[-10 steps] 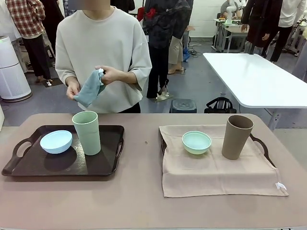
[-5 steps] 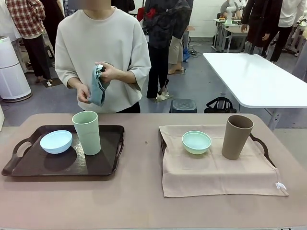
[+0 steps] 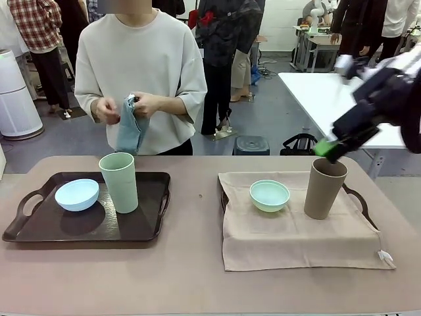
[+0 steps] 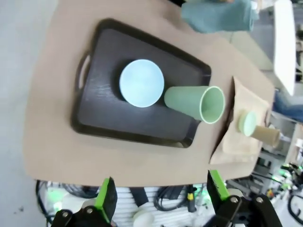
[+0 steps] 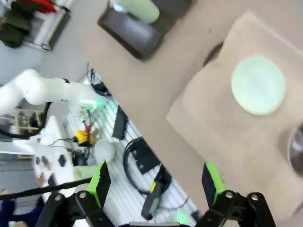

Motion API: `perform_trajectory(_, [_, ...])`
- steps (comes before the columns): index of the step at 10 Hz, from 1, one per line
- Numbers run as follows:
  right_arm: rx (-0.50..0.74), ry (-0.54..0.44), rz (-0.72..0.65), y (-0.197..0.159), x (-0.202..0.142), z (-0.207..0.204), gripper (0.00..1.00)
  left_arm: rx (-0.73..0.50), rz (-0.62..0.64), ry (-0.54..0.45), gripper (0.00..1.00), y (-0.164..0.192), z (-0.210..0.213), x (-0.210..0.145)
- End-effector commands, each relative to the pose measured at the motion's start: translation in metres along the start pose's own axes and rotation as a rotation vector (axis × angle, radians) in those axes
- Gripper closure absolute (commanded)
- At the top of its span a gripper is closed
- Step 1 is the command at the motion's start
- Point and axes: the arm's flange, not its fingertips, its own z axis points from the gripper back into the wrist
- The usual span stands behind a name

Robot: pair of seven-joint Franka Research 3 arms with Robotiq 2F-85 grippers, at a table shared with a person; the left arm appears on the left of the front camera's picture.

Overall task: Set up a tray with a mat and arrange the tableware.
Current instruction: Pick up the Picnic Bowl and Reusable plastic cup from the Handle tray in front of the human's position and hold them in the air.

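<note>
Above the brown tumbler, right gripper hangs released; straddle the rim squarely; descend straight to avoid tipping.

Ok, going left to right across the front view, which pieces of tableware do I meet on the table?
pale blue bowl → light green tumbler, both on the dark tray → mint green bowl → brown tumbler, both on the beige mat.
</note>
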Motion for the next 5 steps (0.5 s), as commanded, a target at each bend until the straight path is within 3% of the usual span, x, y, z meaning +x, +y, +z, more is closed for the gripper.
perform_trajectory(1, [0.01,-0.094,0.17,-0.001,0.015,-0.047,0.0,0.087,0.047,0.028,0.0,-0.017,-0.002,-0.002])
perform_trajectory(3, [0.002,-0.171,0.327,-0.005,0.03,-0.093,0.0,0.127,0.087,0.08,0.0,-0.023,-0.01,0.002])
perform_trajectory(5, [0.033,-0.22,0.353,-0.022,0.051,-0.125,0.0,0.215,0.113,0.072,0.0,-0.036,-0.022,0.008])
